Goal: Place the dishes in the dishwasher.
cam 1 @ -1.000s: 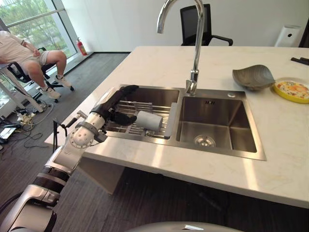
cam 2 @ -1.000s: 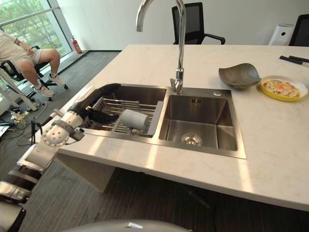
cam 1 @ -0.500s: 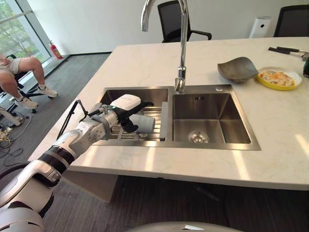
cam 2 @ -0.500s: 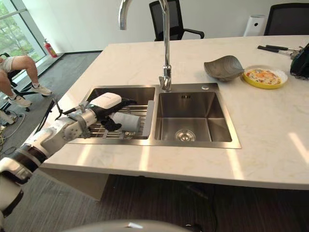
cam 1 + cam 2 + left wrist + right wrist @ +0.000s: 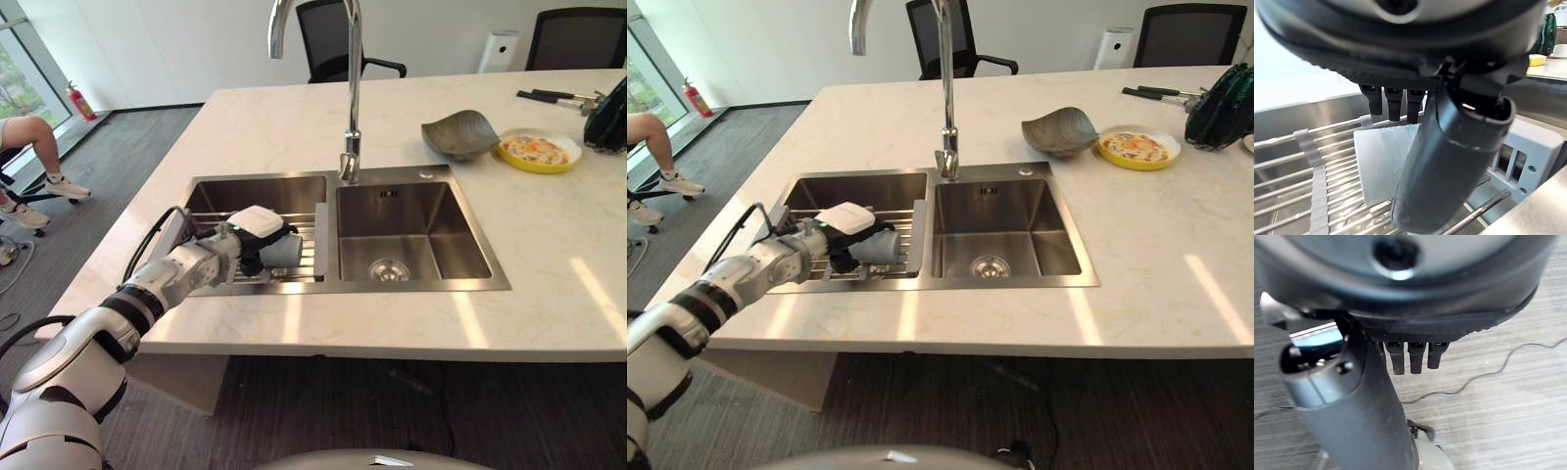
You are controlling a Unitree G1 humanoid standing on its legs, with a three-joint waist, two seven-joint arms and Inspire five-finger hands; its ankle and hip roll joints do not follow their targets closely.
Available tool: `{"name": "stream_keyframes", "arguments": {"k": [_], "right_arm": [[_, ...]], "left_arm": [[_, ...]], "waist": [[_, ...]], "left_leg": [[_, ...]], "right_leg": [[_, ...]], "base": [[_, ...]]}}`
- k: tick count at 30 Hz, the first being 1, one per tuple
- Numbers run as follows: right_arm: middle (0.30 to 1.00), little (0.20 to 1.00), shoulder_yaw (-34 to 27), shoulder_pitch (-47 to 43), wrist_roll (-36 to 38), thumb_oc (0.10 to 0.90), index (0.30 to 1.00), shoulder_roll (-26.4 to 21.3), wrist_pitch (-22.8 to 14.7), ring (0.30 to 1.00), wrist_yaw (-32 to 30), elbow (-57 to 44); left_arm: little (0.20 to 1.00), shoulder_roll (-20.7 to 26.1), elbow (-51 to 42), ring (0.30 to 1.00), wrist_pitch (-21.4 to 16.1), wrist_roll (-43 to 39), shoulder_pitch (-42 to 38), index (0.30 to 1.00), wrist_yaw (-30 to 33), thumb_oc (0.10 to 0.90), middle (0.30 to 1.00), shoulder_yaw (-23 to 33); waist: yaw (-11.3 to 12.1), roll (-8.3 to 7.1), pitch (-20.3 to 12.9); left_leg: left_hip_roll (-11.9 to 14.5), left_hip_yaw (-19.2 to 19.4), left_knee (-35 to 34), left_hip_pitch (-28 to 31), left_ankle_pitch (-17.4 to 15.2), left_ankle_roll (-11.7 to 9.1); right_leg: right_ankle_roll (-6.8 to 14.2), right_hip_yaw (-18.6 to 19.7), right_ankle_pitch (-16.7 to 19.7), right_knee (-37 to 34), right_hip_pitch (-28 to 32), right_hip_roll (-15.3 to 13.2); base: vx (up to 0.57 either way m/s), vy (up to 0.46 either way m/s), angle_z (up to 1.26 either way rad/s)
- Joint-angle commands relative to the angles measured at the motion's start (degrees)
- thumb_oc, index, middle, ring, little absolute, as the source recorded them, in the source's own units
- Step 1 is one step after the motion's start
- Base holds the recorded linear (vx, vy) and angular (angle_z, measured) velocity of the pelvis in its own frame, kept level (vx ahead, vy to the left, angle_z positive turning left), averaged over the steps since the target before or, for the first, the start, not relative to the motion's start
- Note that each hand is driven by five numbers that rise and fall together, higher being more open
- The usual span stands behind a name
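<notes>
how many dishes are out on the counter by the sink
2. A grey bowl sits behind the right basin, and a yellow plate with food lies just right of it. A pale cup lies in the sink rack at the left hand.

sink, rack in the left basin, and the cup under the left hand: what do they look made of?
Sink: brushed stainless steel, judging by its dull metallic sheen and soft reflections.
Rack: thin bright metal rods, probably steel, joined by matte grey bars that look like plastic or silicone.
Cup: pale grey and matte, perhaps ceramic or plastic; left hand still open around it.
</notes>
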Motion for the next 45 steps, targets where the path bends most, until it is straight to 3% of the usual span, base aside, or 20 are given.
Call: {"name": "stream_keyframes", "arguments": {"k": [1, 9, 19, 26, 28, 29, 32, 38, 45], "right_arm": [[0.9, 0.9, -0.05, -2.31, 0.93, 0.8, 0.9, -2.12, -1.73, 0.9, -0.45, 2.91], [0.9, 0.9, -0.23, -0.99, 0.98, 0.8, 0.9, -1.68, -1.51, 0.9, -0.69, 2.12], [0.9, 0.9, 2.2, -1.31, 1.14, 0.8, 0.9, 1.61, -1.41, 0.9, -1.22, 1.47], [0.9, 0.9, 3.73, -2.29, 1.04, 0.8, 0.9, 2.51, -1.08, 0.9, -1.54, 1.43], [0.9, 0.9, 4.42, -2.82, 1.06, 0.8, 0.9, 2.89, -0.86, 0.9, -1.42, 1.61], [0.9, 0.9, 4.72, -2.96, 1.05, 0.8, 0.9, 3.11, -0.81, 0.9, -1.34, 1.61], [0.9, 0.9, 5.73, -3.86, 1.06, 0.8, 0.9, 3.77, -0.56, 0.9, -1.26, 1.68], [0.9, 0.9, 6.61, -3.62, 0.79, 0.8, 0.9, 4.63, -0.96, 0.9, -1.25, 1.23], [0.9, 0.9, 5.19, -2.45, 2.41, 0.8, 0.9, 5.83, -1.31, 0.9, -0.83, 0.31]], "left_arm": [[0.9, 2.18, 1.08, 0.9, 3.98, 1.05, -8.25, 0.9, 2.93, 0.8, 0.9, 6.87], [0.9, -0.34, 13.12, 0.9, 8.37, 2.07, -10.42, 0.9, 4.04, 0.8, 0.9, 8.68], [0.9, -2.49, 14.16, 0.9, 8.05, 1.41, -11.99, 0.9, 2.56, 0.8, 0.9, 5.92], [0.9, -6.37, 22.44, 0.9, 8.84, -1.29, -12.02, 0.9, -0.34, 0.8, 0.9, 4.33], [0.347, -7.66, 25.47, 0.347, 9.29, -2.42, -12.07, 0.347, -1.13, 0.431, 0.347, 4.32], [0.3, -8.16, 26.89, 0.3, 9.49, -3.23, -12.19, 0.3, -1.28, 0.4, 0.3, 4.66], [0.3, -9.32, 29.83, 0.3, 10.0, -3.87, -12.37, 0.3, -1.77, 0.4, 0.3, 5.01], [0.3, -8.26, 26.68, 0.3, 9.28, -3.11, -12.18, 0.3, -1.01, 0.4, 0.3, 4.65], [0.3, -2.64, 8.46, 0.3, 7.5, -9.07, -7.47, 0.3, 1.7, 0.4, 0.3, 11.07]], "waist": [[1.73, -1.39, -1.43], [0.95, -1.79, -0.42], [0.87, -2.28, 0.23], [0.49, -2.46, 0.57], [0.45, -2.62, 0.7], [0.43, -2.68, 0.72], [0.48, -2.98, 0.9], [0.83, -3.14, 1.11], [3.2, -2.96, 1.13]], "left_leg": [[-1.4, -2.09, 2.64, -1.21, -1.96, -0.5], [-1.45, -1.72, 2.76, -1.35, -2.2, -0.18], [-1.69, -1.62, 2.72, -1.47, -2.58, 0.38], [-1.71, -1.49, 2.7, -1.41, -2.54, 0.54], [-1.7, -1.39, 2.62, -1.43, -2.47, 0.57], [-1.69, -1.33, 2.56, -1.49, -2.43, 0.58], [-1.66, -1.26, 2.47, -1.62, -2.36, 0.61], [-1.4, -1.18, 2.41, -1.76, -2.16, 0.54], [0.19, -2.43, 3.43, -1.62, -1.89, -0.42]], "right_leg": [[5.58, -4.22, -4.71, 2.11, 3.42, -3.59], [5.46, -3.89, -4.9, 2.52, 2.98, -3.63], [5.51, -3.58, -4.76, 2.71, 2.62, -3.85], [5.36, -3.36, -4.72, 2.81, 2.41, -3.73], [5.33, -3.19, -4.64, 2.71, 2.24, -3.63], [5.32, -3.12, -4.6, 2.69, 2.13, -3.63], [5.36, -2.95, -4.48, 2.62, 1.83, -3.55], [5.27, -2.81, -4.45, 2.46, 1.76, -3.31], [4.44, -4.5, -5.82, 1.97, 3.45, -2.16]], "base": [[0.0, 0.0, 0.0], [0.0, 0.001, -0.01], [0.0, 0.002, -0.01], [0.0, 0.0, 0.0], [0.0, 0.0, 0.0], [-0.01, 0.008, -0.03], [0.0, 0.002, -0.01], [0.0, -0.006, -0.01], [-0.01, -0.08, -0.01]]}}
